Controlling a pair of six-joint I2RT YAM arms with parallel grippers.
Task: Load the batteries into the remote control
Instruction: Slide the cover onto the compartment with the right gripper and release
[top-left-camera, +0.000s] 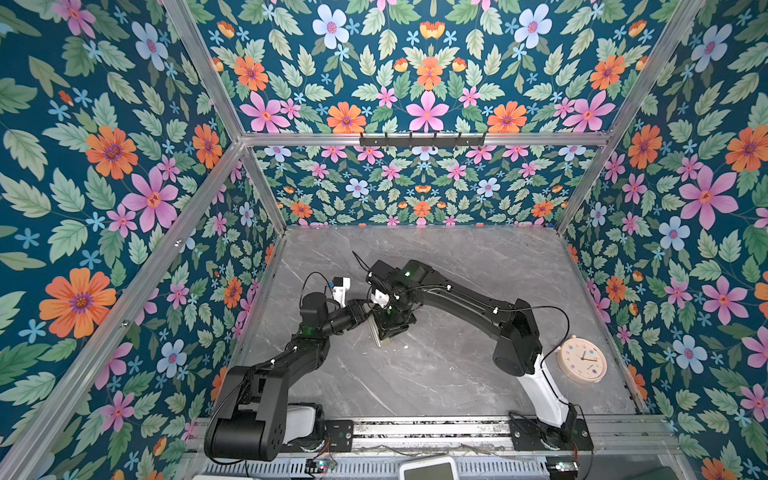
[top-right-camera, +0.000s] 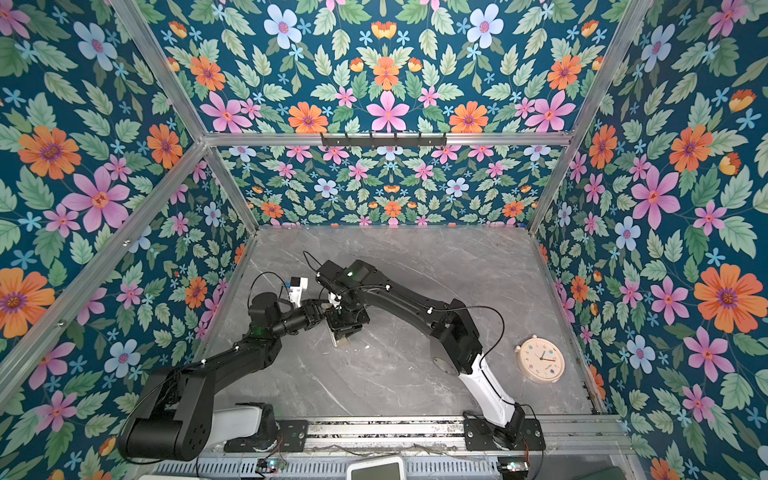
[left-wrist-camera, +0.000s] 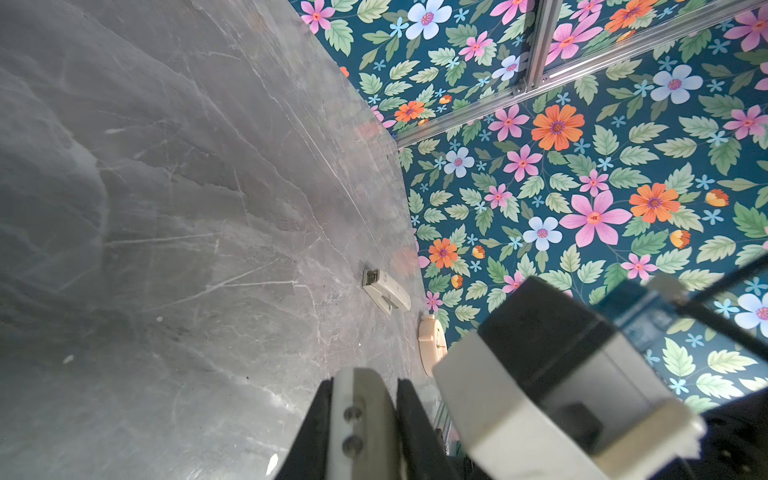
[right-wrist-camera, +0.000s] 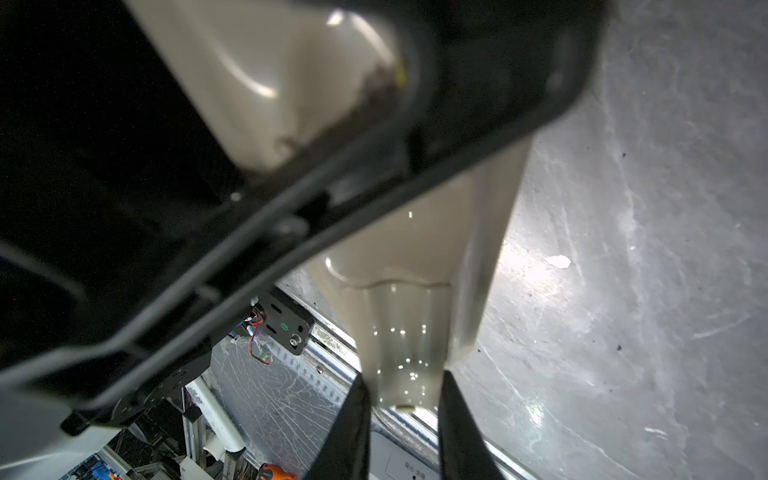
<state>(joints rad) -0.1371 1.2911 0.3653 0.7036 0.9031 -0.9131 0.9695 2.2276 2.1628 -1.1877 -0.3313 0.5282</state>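
The remote control (right-wrist-camera: 407, 324) shows its plain beige back in the right wrist view, and my right gripper (right-wrist-camera: 403, 382) is shut on one end of it. In the left wrist view the remote control (left-wrist-camera: 365, 415) is seen edge on, white and beige, and my left gripper (left-wrist-camera: 363, 376) is shut on it. In both top views the two grippers meet over the table's middle, left gripper (top-left-camera: 368, 311) beside right gripper (top-left-camera: 388, 328), with only a beige sliver of the remote (top-left-camera: 384, 341) showing below them. I see no batteries in any view.
A cream stepped block (left-wrist-camera: 384, 291) lies on the grey marble table (top-left-camera: 436, 374), hidden under the right arm in both top views. A round cream clock (top-left-camera: 582, 359) lies at the right. Small white flecks (right-wrist-camera: 557, 261) dot the table. Floral walls close in three sides.
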